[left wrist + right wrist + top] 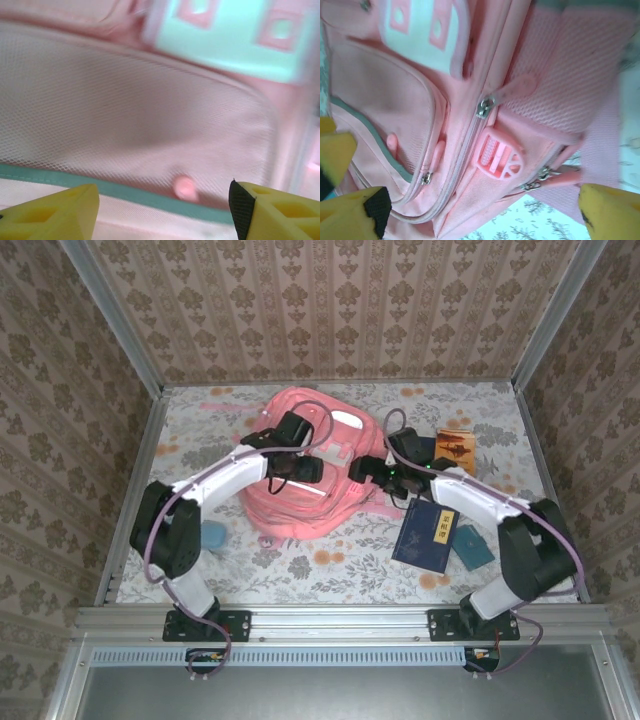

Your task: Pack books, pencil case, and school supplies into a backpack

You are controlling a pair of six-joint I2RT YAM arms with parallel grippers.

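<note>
A floral table [330, 560] between papered walls [330, 300] carries the backpack [300, 510] at its middle, seemingly zipped. The left gripper [165, 200] and right gripper [485, 210] hover over it, jaws spread and empty. Opening comes first, I judge, which means pinching the zip pull [485, 107]. The books [432, 533] lie near the right edge.

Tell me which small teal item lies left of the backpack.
The pale blue item, beside the left arm. The other, the teal square, lies on the right, next to the navy book.
</note>
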